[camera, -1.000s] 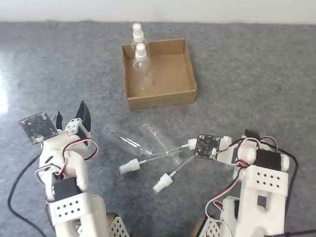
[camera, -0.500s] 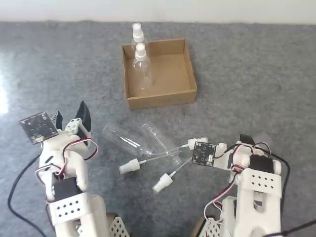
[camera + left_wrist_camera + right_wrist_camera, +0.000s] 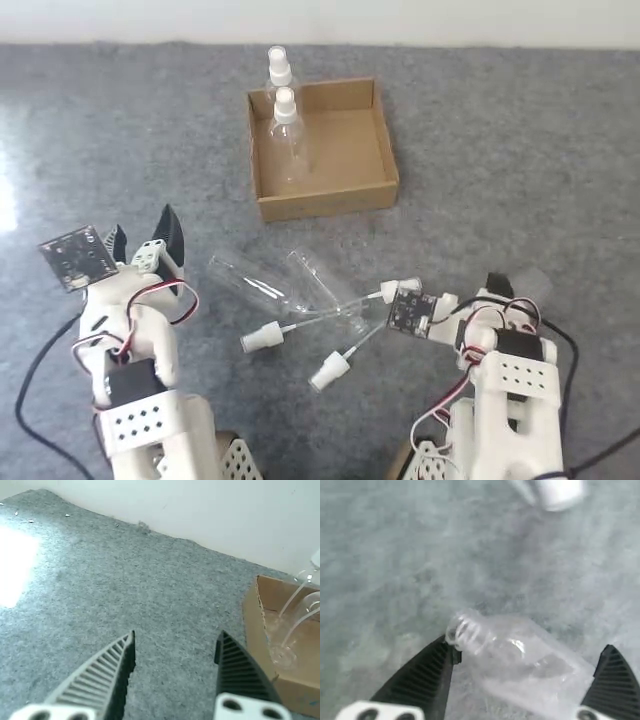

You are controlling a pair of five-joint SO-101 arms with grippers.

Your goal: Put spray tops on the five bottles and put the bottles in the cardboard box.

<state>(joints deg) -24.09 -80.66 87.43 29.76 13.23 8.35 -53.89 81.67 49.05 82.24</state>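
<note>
Right gripper (image 3: 526,649) has lowered at the near right and straddles an uncapped bottle (image 3: 517,664) lying flat, jaws apart, a grasp looking likely. Left gripper (image 3: 175,655) hovers near left, jaws spread. Cardboard box (image 3: 325,197) sits far.
</note>
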